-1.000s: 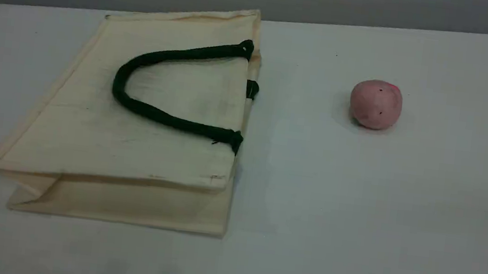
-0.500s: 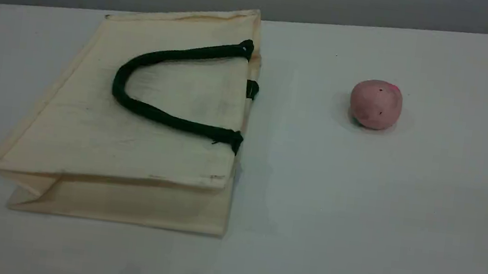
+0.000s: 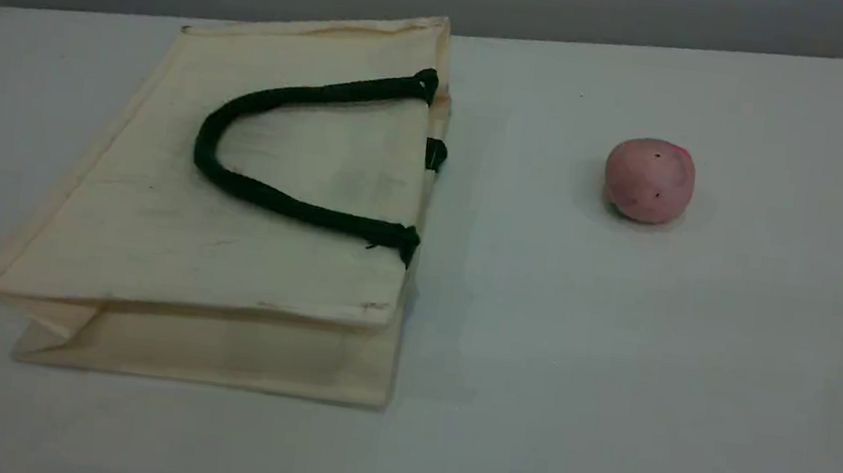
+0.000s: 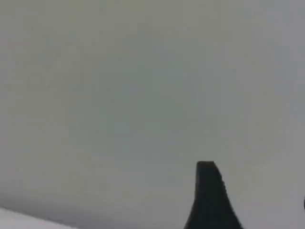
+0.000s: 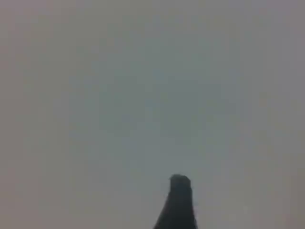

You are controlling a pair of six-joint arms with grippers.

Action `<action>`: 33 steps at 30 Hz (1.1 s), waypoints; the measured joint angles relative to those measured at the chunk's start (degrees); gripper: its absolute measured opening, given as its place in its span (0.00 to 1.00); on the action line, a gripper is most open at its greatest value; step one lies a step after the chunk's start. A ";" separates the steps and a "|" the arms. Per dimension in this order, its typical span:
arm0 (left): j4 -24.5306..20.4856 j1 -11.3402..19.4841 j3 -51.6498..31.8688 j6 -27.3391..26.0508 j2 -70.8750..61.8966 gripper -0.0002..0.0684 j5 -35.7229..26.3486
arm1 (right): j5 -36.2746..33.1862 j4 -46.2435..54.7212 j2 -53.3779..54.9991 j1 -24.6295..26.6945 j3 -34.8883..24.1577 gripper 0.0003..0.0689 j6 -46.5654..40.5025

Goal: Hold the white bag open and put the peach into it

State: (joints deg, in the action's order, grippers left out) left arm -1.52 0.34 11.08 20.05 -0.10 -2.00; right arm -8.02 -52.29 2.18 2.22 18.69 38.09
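Nothing has shifted since the earlier frames: bag and peach lie where they were. Nearest the camera, the pale tabletop [image 3: 607, 416] is bare. On its left side the white bag [image 3: 151, 237] lies flat on one broad face, its near gusset folded in along the front edge. Its mouth points right and is pressed nearly shut. A dark green rope handle [image 3: 246, 101] is laid back in a loop over the upper face, both ends fixed at the mouth edge. A bit of the second handle [image 3: 436, 155] peeks out at that edge. Farther back and to the right, the peach [image 3: 648, 181] sits alone on the tabletop, well apart from the bag's mouth. Beyond the tabletop's far edge is a plain grey wall [image 3: 654, 9].

Neither arm shows in the scene view. Each wrist view shows a dark fingertip against blank grey. The left claw [image 4: 257, 202] stands spread wide, gripping nothing. The right claw [image 5: 178, 205] is likewise fully spread and grips nothing.
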 joint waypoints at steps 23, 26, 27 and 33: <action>-0.02 0.00 27.30 -11.07 -47.51 0.61 -13.82 | -10.76 0.02 42.59 0.00 24.33 0.82 8.08; -0.02 0.00 31.12 -11.35 -54.91 0.61 -14.98 | -10.70 0.02 47.05 0.00 27.27 0.82 9.02; -0.02 0.00 32.42 -12.02 -57.24 0.61 -15.41 | -10.70 0.02 48.50 0.00 27.96 0.82 9.02; 0.20 0.00 38.77 -13.93 -66.25 0.61 -16.78 | -10.50 -0.87 55.58 0.04 28.95 0.82 9.02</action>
State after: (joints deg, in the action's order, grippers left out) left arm -1.32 0.34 49.85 6.12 -66.35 -18.78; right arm -18.52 -53.16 57.76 2.26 47.64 47.12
